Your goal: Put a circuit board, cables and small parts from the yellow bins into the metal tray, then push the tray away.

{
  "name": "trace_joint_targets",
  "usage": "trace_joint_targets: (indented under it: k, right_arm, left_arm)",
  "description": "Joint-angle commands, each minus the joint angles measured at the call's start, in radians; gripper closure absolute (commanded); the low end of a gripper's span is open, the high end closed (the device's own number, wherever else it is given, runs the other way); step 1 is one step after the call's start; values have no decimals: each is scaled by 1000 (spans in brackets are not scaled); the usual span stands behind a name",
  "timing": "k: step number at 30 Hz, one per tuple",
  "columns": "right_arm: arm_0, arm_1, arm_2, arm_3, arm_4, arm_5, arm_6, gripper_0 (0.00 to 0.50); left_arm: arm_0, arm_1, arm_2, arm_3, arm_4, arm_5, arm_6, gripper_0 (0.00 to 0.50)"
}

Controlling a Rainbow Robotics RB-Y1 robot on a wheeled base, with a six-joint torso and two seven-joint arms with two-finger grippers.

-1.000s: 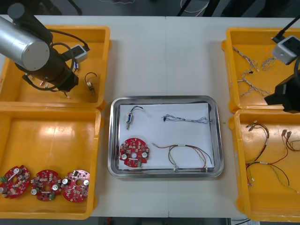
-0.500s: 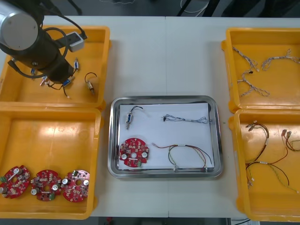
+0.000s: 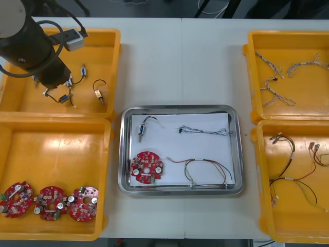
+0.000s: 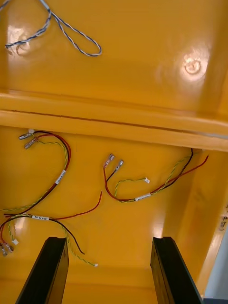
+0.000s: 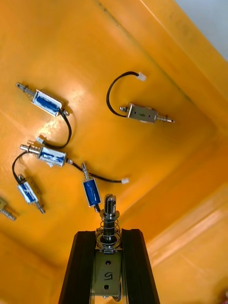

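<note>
Left of the metal tray (image 3: 180, 109), the left gripper (image 5: 109, 235) holds a small metal part (image 5: 109, 218) clamped in its jaws, half hidden between them. Right of the tray, the right gripper (image 4: 108, 244) hangs, jaws apart, over red and yellow cables (image 4: 141, 197).

Tray (image 3: 239, 154) central on bench (image 3: 180, 62), two bins (image 3: 248, 77) flanking each side.
In the tray: small metal part (image 3: 141, 129) far-left, cable (image 3: 204, 130) far-right, circuit board (image 3: 147, 167) near-left, second cable (image 3: 205, 170) near-right. Three boards (image 3: 50, 196) line the near edge of the near-left bin (image 3: 56, 154). The left tool (image 5: 108, 235), a held part (image 5: 109, 216) in it, hangs over the far-left bin (image 3: 110, 62).
</note>
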Motion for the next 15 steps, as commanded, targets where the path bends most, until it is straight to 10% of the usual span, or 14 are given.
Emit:
trace_joint_targets:
  k: [1,15]
  right_arm:
    - [25,3,-12,-7,-6,3,-92,0]
    - [28,5,2,-7,-9,3,-115,0]
  left_arm:
    - [-37,28,71,-56,8,68,78,500]
    - [-37,-28,160,-148,-8,186,190,500]
